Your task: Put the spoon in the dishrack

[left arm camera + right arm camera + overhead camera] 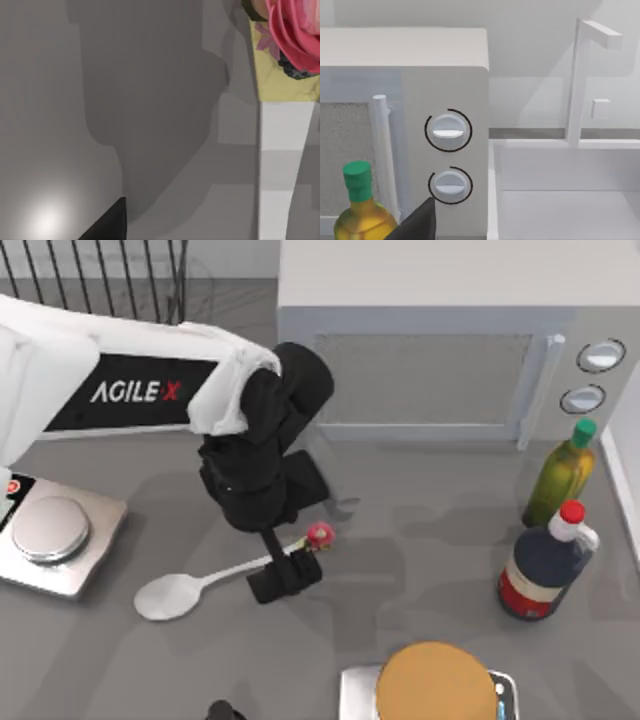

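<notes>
the spoon [200,582] is slim and white, with an oval bowl and a thin handle that ends in a small red-pink knob over a yellow bit. it lies flat on the grey table [420,570], bowl out to the left of the left claw [290,570] and knob just to its right, so the claw sits low over the handle near the knob end. from above i cannot tell whether that claw is apart, together or clamped on the handle, since the black fingers cover it. the left wrist view gives the close look the top view lacks: the white handle [280,165] running into the yellow piece and pink flower-like knob, with one dark fingertip [107,225] well to the side of it, resting over bare table. the dishrack [95,280] stands far behind the claw at the table's back left corner, well apart from the spoon. the right wrist view faces the microwave [445,100] dials, a green-capped oil bottle [360,210] and a white sink [560,190]; a dark fingertip of the right claw shows at its edge.
</notes>
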Motion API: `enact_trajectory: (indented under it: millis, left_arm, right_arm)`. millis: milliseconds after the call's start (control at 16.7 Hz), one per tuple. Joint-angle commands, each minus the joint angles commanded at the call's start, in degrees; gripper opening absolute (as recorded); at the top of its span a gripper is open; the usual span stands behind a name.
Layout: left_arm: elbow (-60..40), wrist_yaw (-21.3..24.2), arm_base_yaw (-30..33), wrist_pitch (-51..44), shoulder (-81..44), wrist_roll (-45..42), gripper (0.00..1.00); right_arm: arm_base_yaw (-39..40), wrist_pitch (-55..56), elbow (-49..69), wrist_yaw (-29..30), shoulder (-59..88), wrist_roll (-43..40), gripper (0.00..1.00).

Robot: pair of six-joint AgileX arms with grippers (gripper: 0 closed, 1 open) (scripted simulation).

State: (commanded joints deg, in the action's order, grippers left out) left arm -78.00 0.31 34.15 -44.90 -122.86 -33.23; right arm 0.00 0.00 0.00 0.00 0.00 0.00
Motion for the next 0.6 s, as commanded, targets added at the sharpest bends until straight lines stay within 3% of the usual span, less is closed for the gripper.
enact_trajectory:
  millis: [420, 600]
  left_arm:
    - [0.0, 0.0, 0.0, 0.0, 0.0, 0.0, 0.02]
    - [0.0, 0.0, 0.0, 0.0, 0.0, 0.0, 0.0]
  right_arm:
    - [0.0, 0.0, 0.0, 0.0, 0.0, 0.0, 1.0]
    - [0.0, 0.0, 0.0, 0.0, 0.0, 0.0, 1.0]
